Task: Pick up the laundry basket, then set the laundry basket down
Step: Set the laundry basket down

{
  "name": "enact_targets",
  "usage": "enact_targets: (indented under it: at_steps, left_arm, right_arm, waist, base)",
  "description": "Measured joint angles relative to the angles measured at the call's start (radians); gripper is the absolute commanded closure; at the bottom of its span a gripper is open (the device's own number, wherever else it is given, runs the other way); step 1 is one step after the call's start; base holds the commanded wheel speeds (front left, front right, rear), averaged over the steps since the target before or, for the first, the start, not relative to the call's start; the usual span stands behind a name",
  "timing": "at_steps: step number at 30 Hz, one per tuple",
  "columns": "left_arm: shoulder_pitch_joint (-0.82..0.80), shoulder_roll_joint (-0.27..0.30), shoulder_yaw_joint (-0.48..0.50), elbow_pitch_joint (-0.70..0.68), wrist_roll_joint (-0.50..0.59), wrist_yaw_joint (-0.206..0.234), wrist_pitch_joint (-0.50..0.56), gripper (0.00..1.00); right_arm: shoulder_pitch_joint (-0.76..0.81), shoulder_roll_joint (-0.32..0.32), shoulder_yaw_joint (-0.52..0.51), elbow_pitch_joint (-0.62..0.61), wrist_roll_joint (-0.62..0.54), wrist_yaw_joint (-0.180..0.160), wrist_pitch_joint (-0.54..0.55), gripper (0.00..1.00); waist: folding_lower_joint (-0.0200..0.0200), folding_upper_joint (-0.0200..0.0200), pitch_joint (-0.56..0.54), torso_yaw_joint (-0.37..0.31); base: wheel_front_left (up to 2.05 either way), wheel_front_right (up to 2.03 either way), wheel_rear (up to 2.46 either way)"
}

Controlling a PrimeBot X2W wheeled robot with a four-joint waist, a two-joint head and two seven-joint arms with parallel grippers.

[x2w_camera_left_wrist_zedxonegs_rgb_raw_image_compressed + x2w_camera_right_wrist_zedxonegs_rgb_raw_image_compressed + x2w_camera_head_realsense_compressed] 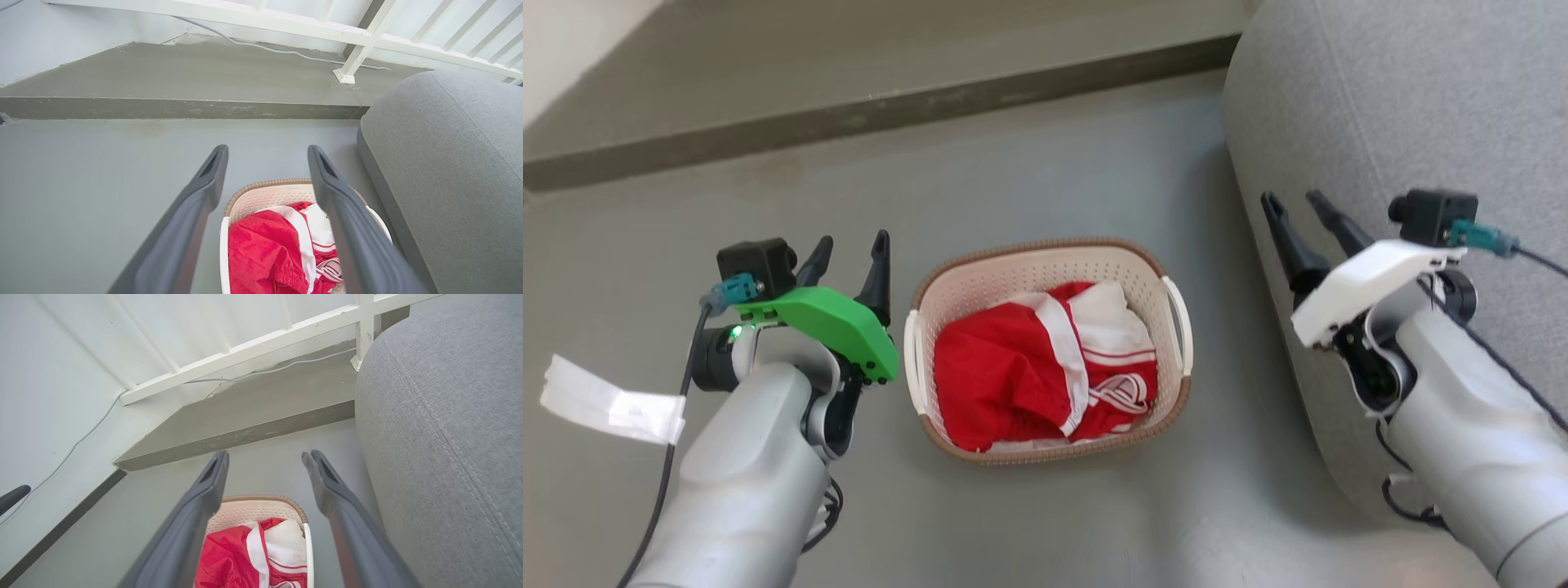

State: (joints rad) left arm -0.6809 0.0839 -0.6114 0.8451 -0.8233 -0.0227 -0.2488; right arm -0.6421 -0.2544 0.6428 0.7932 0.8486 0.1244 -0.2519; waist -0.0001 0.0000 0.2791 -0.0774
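Down on the grey floor next to the sofa, laundry basket smack between the two grippers, touching neither: left gripper fingers spread and empty just beside its left handle, right gripper fingers likewise spread, further off.

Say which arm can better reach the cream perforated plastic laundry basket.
Left. The open left gripper sits right beside the white handle of the laundry basket; the open right gripper is farther off, by the grey fabric sofa.
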Motion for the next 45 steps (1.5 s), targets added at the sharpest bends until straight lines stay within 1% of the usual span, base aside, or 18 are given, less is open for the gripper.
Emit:
enact_targets:
  at_steps: [4,10,11,13,14,17,18,23,27,28,37,40,45]
  left_arm:
    - [0.058,0.001,0.044,-0.057,0.033,0.002,0.000,0.00]
    - [0.145,0.003,0.105,-0.143,0.081,0.024,0.000,0.00]
    - [0.157,0.003,0.114,-0.157,0.095,0.025,0.000,0.00]
    - [0.181,0.004,0.134,-0.187,0.113,0.032,0.000,0.00]
    - [0.194,0.005,0.146,-0.203,0.119,0.034,0.000,0.00]
    - [0.230,0.006,0.175,-0.245,0.147,0.042,0.000,0.00]
    - [0.243,0.006,0.185,-0.258,0.159,0.047,0.000,0.00]
    - [0.305,0.003,0.222,-0.318,0.190,0.056,0.000,0.00]
    - [0.357,0.002,0.267,-0.370,0.216,0.064,0.000,0.00]
    - [0.367,0.002,0.273,-0.379,0.223,0.067,0.000,0.00]
    - [0.451,-0.003,0.319,-0.475,0.301,0.076,0.000,0.00]
    - [0.475,-0.010,0.325,-0.500,0.310,0.076,0.000,0.00]
    - [0.507,-0.016,0.331,-0.511,0.336,0.075,0.000,0.00]
  right_arm:
    - [0.061,0.000,-0.029,-0.042,-0.035,0.000,0.000,0.00]
    - [0.121,0.000,-0.095,-0.123,-0.084,-0.004,0.000,0.00]
    - [0.135,0.001,-0.106,-0.137,-0.093,-0.012,0.000,0.00]
    - [0.161,0.000,-0.128,-0.164,-0.116,-0.014,0.000,0.00]
    - [0.174,0.001,-0.138,-0.179,-0.126,-0.021,0.000,0.00]
    - [0.208,0.001,-0.167,-0.222,-0.153,-0.022,0.000,0.00]
    - [0.221,0.001,-0.179,-0.237,-0.166,-0.031,0.000,0.00]
    - [0.286,0.000,-0.240,-0.296,-0.201,-0.048,0.000,0.00]
    - [0.335,0.005,-0.263,-0.337,-0.237,-0.049,0.000,0.00]
    - [0.348,0.008,-0.270,-0.348,-0.243,-0.056,0.000,0.00]
    - [0.440,0.029,-0.307,-0.405,-0.306,-0.066,0.000,0.00]
    - [0.453,0.032,-0.317,-0.422,-0.325,-0.074,0.000,0.00]
    - [0.469,0.032,-0.328,-0.444,-0.361,-0.075,0.000,0.00]
  waist:
    - [0.0000,0.0000,-0.054,0.006]
    - [0.0000,0.0000,-0.125,0.015]
    - [0.0000,0.0000,-0.135,0.016]
    - [0.0000,0.0000,-0.154,0.018]
    - [0.0000,0.0000,-0.163,0.019]
    - [0.0000,0.0000,-0.187,0.020]
    - [0.0000,0.0000,-0.195,0.020]
    - [0.0000,0.0000,-0.227,0.022]
    - [0.0000,0.0000,-0.248,0.023]
    - [0.0000,0.0000,-0.252,0.023]
    - [0.0000,0.0000,-0.262,0.020]
    - [0.0000,0.0000,-0.265,0.020]
    - [0.0000,0.0000,-0.269,0.020]
  base:
    - [0.00,0.00,0.00]
    - [0.00,0.00,0.00]
    - [0.00,0.00,0.00]
    - [0.00,0.00,0.00]
    - [0.00,0.00,0.00]
    - [0.00,0.00,0.00]
    - [0.00,0.00,0.00]
    - [0.00,0.00,0.00]
    - [0.00,0.00,0.00]
    - [0.00,0.00,0.00]
    - [0.00,0.00,0.00]
    - [0.00,0.00,0.00]
    - [0.00,0.00,0.00]
